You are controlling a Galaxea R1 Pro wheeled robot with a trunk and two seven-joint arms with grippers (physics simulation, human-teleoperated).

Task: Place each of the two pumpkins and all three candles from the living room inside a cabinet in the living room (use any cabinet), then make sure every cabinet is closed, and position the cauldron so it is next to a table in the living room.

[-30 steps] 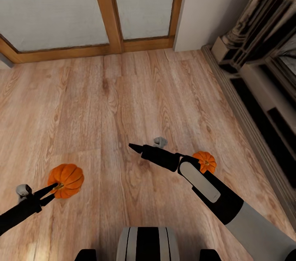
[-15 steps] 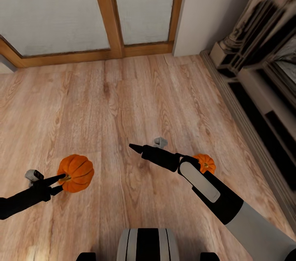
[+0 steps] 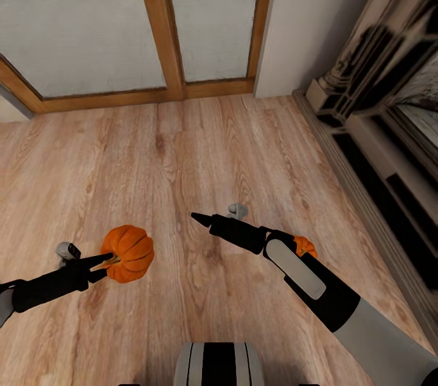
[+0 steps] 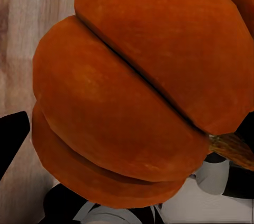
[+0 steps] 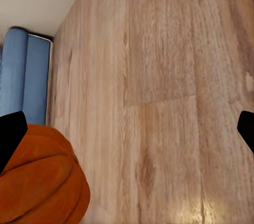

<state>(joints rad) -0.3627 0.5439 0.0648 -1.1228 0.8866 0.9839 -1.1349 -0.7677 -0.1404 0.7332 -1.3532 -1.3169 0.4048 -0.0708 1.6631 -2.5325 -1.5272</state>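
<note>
Carrying one pumpkin in my left claw, I have it pinched by the stem end, the orange body hanging just beyond my fingertips and clear of the wooden floor. In the left wrist view its ribbed flank sits right against the camera. Over the last second this arm has swung inward, toward my trunk, and the pumpkin has come with it without slipping, so the grip seems sound.

The second pumpkin lies on the floor tucked just behind my right forearm; in the right wrist view it is out of sight, behind the camera. My right claw points left across my front, away from it, fingers spread and holding nothing.

My head has tilted up too: more of the glass door and the grass outside shows, and the pale fireplace surround runs along my right side. I judge one pumpkin is secured for transport, while the other has yet to be picked up before I head for a cabinet.
</note>
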